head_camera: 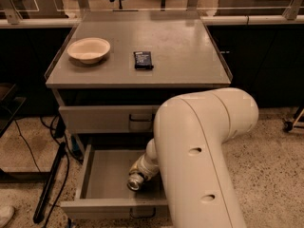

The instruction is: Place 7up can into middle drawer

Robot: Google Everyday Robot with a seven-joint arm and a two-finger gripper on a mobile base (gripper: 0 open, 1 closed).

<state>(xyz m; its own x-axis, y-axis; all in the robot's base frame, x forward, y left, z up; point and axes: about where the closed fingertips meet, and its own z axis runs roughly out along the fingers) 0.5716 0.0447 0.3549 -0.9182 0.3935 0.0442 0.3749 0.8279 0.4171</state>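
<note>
The middle drawer [97,175] of the grey cabinet is pulled out, showing its shallow grey interior. My arm reaches down into it from the right. My gripper [139,175] is inside the drawer, near its front middle, mostly hidden by the white wrist. The 7up can [135,182] shows as a shiny round end at the gripper's tip, low over the drawer floor. Its label cannot be made out.
The top drawer [109,119] above is closed. On the cabinet top sit a cream bowl [89,49] at the left and a flat dark packet [143,60] near the middle. My bulky upper arm [204,156] covers the drawer's right side. Cables and a dark pole [50,184] lie on the floor at the left.
</note>
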